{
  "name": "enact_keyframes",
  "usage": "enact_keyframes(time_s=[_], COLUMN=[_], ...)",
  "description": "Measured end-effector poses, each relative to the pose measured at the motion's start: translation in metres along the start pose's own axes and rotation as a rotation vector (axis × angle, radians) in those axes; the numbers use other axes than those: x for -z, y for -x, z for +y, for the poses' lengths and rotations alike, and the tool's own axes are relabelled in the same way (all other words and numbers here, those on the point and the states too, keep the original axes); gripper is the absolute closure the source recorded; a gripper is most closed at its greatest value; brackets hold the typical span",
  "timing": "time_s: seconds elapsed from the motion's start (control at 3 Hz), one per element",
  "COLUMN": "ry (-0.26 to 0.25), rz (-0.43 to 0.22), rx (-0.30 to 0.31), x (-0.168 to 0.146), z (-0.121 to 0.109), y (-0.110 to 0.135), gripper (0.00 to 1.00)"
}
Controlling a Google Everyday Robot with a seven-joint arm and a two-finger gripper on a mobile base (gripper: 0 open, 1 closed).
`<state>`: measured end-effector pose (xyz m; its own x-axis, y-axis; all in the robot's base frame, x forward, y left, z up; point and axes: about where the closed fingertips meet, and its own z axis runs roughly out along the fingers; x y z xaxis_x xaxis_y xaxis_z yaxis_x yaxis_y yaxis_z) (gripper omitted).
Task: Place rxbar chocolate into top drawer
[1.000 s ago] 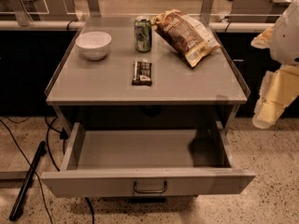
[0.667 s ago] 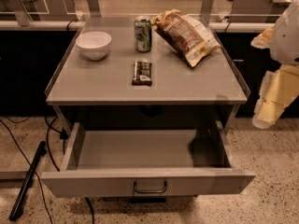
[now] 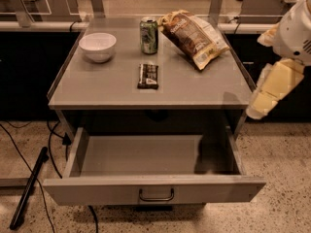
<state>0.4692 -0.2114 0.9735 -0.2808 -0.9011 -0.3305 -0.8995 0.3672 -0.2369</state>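
Note:
The rxbar chocolate (image 3: 148,75) is a small dark flat bar with pale lettering. It lies flat near the middle of the grey table top (image 3: 112,89). The top drawer (image 3: 146,157) is pulled wide open below the table, and its inside is bare. Its front panel carries a small dark handle (image 3: 156,195). My gripper (image 3: 258,105), pale cream, hangs at the right side of the table, beyond its right edge. It is level with the table's front and apart from the bar, and it holds nothing that I can see.
A white bowl (image 3: 97,46) stands at the back left of the table top. A green can (image 3: 148,35) stands behind the bar. A large crinkled brown-and-yellow chip bag (image 3: 193,35) lies at the back right. Cables and a dark pole (image 3: 29,188) lie on the floor at left.

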Motion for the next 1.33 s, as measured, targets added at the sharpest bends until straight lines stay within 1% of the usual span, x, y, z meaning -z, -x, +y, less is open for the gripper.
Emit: enact_keyframes(time_s=[0.33,0.67,1.0,1.33], ry=[0.012,-0.003,-0.052,-0.064], rz=[-0.096,-0.211,-0.312,-0.342], rx=[-0.02,0.006,0.06,0.148], x=[-0.021,-0.047,-0.064,-0.097], z=[-0.022,-0.046,-0.065,-0.088], y=[0.026,0.067,0.102,0.146], gripper=[0.0,0.0,0.0,0.0])
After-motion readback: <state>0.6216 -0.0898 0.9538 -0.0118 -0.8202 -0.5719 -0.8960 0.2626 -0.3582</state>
